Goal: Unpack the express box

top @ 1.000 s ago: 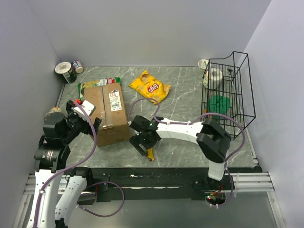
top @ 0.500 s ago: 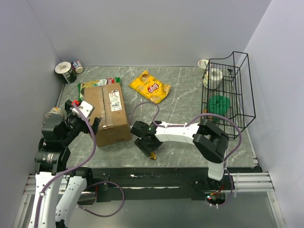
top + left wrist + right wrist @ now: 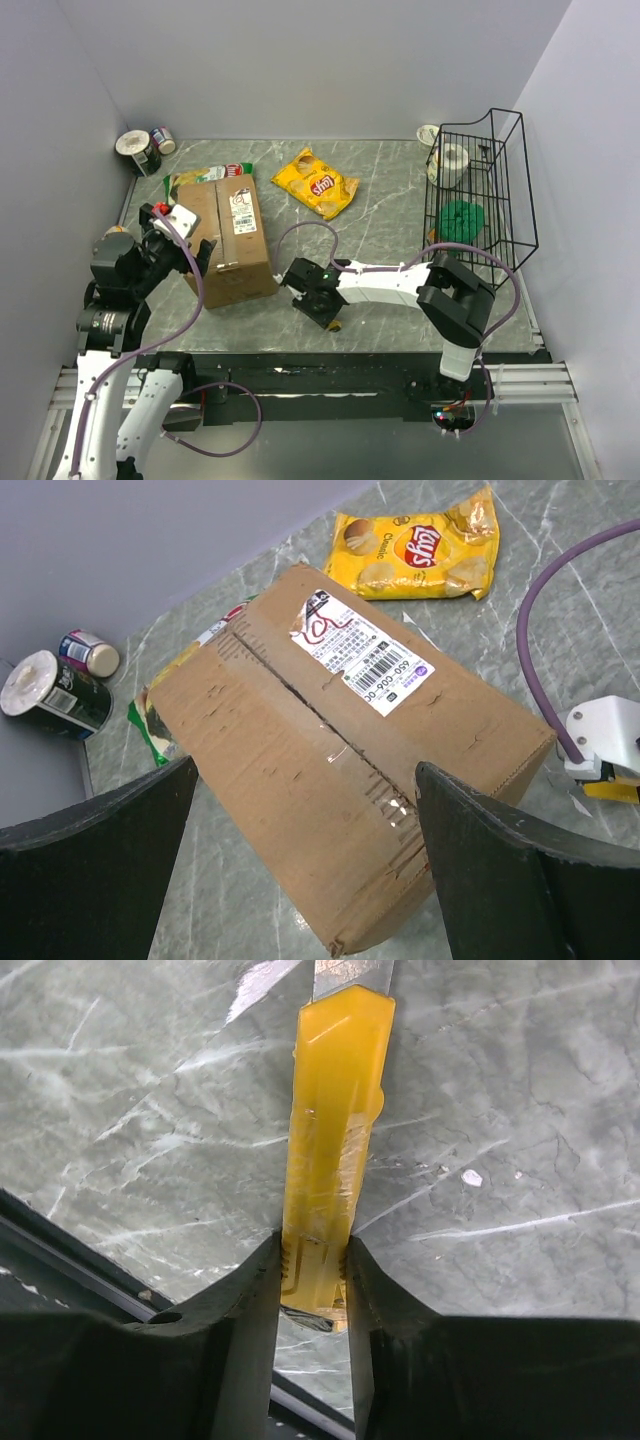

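Observation:
The express box (image 3: 232, 238) is a brown carton lying shut on the table's left, its taped seam and white label facing up (image 3: 340, 770). My left gripper (image 3: 198, 258) hangs open beside the carton's near left corner, and in the left wrist view its two fingers stand wide on either side of that end (image 3: 305, 768). My right gripper (image 3: 322, 306) is low at the table's front edge, shut on a yellow utility knife (image 3: 335, 1130). Its pads (image 3: 262, 1280) press both sides of the handle and the metal blade (image 3: 350, 972) points away from the wrist.
A yellow chip bag (image 3: 316, 184) lies behind the carton's right side. A green packet (image 3: 205, 175) sticks out from behind the carton. Cans (image 3: 140, 150) stand in the back left corner. A black wire basket (image 3: 480, 190) with a white roll and a green item stands at the right.
My right gripper has slid a little to the right over the knife and closed on its handle. The left arm has shifted slightly beside the carton and stays open.

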Robot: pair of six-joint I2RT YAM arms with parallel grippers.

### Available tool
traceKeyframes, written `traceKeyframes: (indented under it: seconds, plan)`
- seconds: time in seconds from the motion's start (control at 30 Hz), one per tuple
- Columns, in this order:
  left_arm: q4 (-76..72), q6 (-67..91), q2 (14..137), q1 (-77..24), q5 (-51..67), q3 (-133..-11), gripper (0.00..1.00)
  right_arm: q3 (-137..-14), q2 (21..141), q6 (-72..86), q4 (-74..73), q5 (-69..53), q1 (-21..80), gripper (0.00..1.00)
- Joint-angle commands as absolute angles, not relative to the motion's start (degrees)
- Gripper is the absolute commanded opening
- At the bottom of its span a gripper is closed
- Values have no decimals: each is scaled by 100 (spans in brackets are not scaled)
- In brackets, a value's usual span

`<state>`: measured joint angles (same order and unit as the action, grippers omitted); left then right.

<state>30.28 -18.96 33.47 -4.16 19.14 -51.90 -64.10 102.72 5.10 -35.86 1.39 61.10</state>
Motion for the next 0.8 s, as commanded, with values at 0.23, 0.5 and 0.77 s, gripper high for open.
traceKeyframes:
  seconds: [0.23,0.5,0.77]
  plan:
    - [2619,-1854,3770,-422,3057,-6089,97,-6625,9291,-938,-4384,-767,4968,0]
    - [3183,-2109,5896,-1290,2912,-8356,96,-8505,9034,-2812,-6028,-3268,3279,0]
    - [3380,-2170,8676,-3190,148,-11614,93,-10291,9360,-2382,-6450,-4569,2479,0]
